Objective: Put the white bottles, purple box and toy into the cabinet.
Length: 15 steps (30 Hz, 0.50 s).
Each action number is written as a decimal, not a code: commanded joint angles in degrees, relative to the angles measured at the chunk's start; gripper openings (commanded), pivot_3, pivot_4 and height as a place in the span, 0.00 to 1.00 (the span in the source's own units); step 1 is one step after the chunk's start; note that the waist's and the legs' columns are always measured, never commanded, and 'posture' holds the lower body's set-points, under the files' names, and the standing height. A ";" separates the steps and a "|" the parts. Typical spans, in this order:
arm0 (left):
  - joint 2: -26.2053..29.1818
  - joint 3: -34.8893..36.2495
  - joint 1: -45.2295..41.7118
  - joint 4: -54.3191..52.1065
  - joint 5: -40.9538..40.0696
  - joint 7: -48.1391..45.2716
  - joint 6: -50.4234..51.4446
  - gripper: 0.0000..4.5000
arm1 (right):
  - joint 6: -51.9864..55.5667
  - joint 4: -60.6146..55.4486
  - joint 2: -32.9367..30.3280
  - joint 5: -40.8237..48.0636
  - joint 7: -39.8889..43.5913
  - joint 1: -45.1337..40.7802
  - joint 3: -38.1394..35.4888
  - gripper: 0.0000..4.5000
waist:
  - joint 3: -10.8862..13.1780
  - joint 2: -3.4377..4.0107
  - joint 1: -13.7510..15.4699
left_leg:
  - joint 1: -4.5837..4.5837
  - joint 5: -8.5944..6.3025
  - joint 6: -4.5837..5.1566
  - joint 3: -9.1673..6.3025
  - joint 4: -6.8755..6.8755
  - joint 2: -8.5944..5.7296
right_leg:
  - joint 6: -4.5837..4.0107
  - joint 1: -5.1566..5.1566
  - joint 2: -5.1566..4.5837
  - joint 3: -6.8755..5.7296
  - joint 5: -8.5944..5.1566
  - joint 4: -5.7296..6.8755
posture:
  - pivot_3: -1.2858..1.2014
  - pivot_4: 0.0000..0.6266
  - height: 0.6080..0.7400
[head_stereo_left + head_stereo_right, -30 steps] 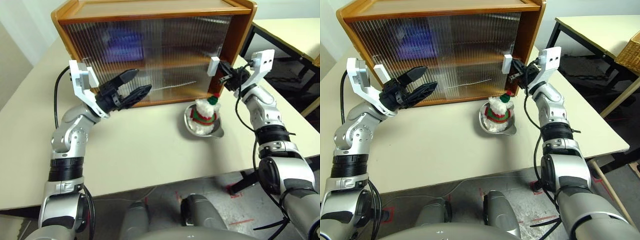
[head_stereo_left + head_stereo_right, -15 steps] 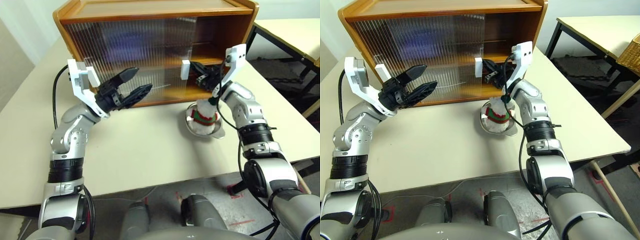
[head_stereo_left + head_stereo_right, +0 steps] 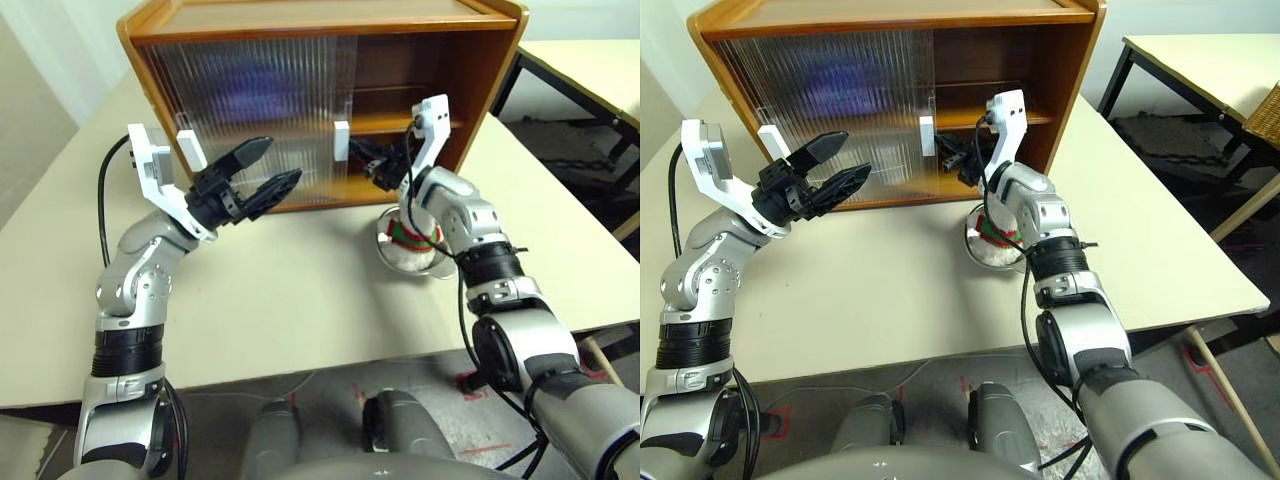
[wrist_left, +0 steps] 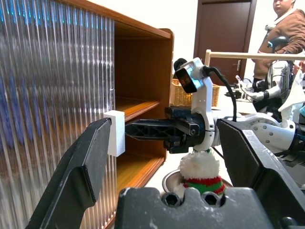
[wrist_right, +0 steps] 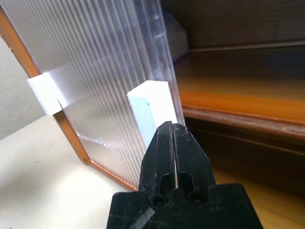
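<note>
The cabinet (image 3: 490,70) stands at the back of the table, and its right half is open with bare shelves. My right gripper (image 3: 358,152) is shut, its tip pressed against the white handle (image 5: 152,107) of the ribbed sliding door (image 3: 260,110). A purple blur (image 3: 250,95) behind that door is the purple box. The toy (image 4: 200,174) sits in a steel bowl (image 3: 410,262) in front of the opening, under my right forearm. Open and holding nothing, my left gripper (image 3: 280,160) hovers before the cabinet's left half. The white bottles are hidden.
A second white handle (image 5: 45,93) sits at the cabinet's left end. Another table (image 3: 590,60) stands off to the right. In the left wrist view a person (image 4: 286,19) stands in the background behind another robot.
My right gripper has swept left with the handle, sliding the door over and uncovering the cabinet's right half. The left gripper has stayed in place.
</note>
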 commanded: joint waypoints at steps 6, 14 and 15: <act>-0.92 -1.00 -0.45 0.94 -0.29 -0.35 -0.22 1.00 | 1.46 -9.94 -3.44 0.12 -0.49 3.09 -0.30 0.01 | 0.02 0.03 0.31 | -0.07 0.00 0.00 0.01 0.00 0.00 | 0.00 -0.05 0.01 0.02 0.00 -0.04 | 0.52 0.00 1.00; -2.04 -2.10 -3.11 4.56 0.39 -2.30 -0.82 1.00 | 10.56 -29.27 -10.66 3.07 -2.70 11.52 -2.58 0.15 | 0.02 0.03 0.84 | -0.14 -0.12 -0.20 0.04 0.04 -0.03 | -0.01 -0.05 -0.06 -0.03 -0.01 -0.11 | 0.50 0.00 1.00; -2.06 -2.18 -3.47 5.06 0.43 -2.63 -0.85 1.00 | 12.09 -31.93 -11.49 3.77 -2.86 12.93 -2.88 0.23 | 0.02 0.03 0.78 | -0.13 -0.13 -0.21 0.05 0.04 -0.04 | -0.01 -0.05 -0.06 -0.02 -0.01 -0.11 | 0.49 0.00 1.00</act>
